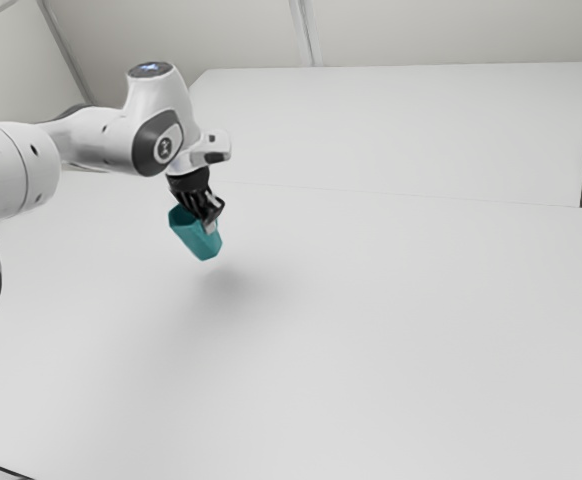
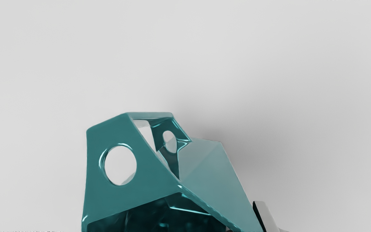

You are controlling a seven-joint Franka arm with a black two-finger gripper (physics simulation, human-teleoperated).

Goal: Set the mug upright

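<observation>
A plain, pale grey surface [image 1: 411, 330] spreads across most of the exterior view, out to the right edge. Beyond a thin seam, a flat white panel [image 1: 401, 125] fills the upper middle and upper right. Behind it stands a light grey wall [image 1: 211, 35] with a narrow upright strip [image 1: 307, 30] at the top centre; a dark line [image 1: 63, 52] slants down at upper left. Light is soft and even, leaving a blurred shadow [image 1: 218, 290] on the surface left of centre.
</observation>
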